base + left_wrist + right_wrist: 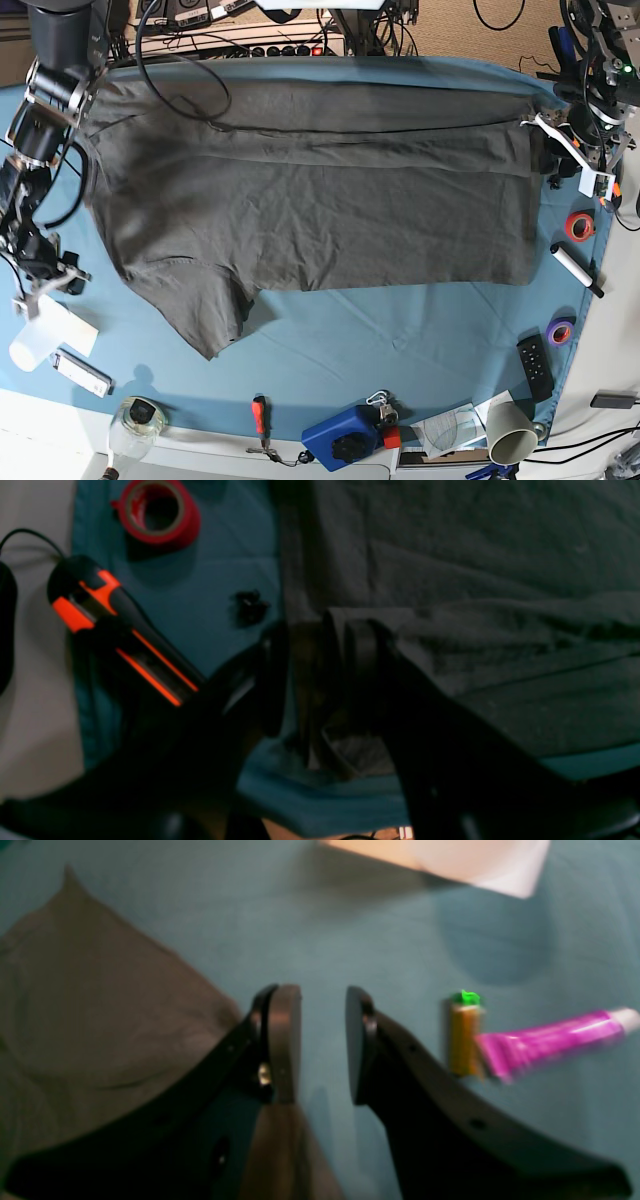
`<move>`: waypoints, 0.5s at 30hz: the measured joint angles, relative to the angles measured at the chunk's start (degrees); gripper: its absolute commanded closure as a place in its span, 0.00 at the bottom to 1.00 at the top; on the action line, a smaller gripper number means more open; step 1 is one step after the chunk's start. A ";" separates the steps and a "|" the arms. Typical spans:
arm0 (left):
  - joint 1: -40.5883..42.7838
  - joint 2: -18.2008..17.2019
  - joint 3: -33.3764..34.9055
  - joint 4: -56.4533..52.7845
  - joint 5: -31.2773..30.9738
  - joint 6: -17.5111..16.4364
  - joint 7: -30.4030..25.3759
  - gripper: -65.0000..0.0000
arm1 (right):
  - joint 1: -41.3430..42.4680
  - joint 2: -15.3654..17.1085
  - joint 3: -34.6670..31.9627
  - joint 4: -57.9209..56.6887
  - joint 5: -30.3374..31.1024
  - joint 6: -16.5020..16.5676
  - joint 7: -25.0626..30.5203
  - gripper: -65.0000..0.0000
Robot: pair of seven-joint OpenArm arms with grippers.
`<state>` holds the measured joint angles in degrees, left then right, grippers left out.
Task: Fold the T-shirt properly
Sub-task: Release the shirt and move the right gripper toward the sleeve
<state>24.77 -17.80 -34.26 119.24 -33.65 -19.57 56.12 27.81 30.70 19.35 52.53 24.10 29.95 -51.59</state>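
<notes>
Left end effector (315,675) part open, empty, above T-shirt (310,200) edge; right end effector (322,1040) open, empty, shirt at 9 o'clock.

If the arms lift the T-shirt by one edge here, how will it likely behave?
The T-shirt probably goes floppy: it lies flat and creased, one band already folded over. Its sleeve would likely dangle. On the smooth tablecloth it may drag and bunch rather than slide cleanly.

Dark charcoal T-shirt (310,210), spread flat, far edge folded over, on tablecloth
</notes>
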 measured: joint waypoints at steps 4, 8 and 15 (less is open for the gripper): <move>-0.04 0.00 0.00 0.00 -0.02 0.00 -0.02 0.69 | 3.17 0.26 -4.46 -8.20 -1.51 -0.31 0.66 0.75; -0.02 0.00 0.00 0.00 -0.04 0.00 -0.02 0.69 | 3.52 0.13 -7.93 -11.74 0.00 1.92 -1.40 0.75; -0.02 0.00 0.00 0.00 -0.02 0.00 -0.02 0.69 | 3.61 0.00 -8.17 -11.72 5.33 4.81 -2.60 0.75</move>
<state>24.75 -17.80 -34.26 119.24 -33.67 -19.57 56.10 31.42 30.70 11.18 40.82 29.43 34.76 -54.19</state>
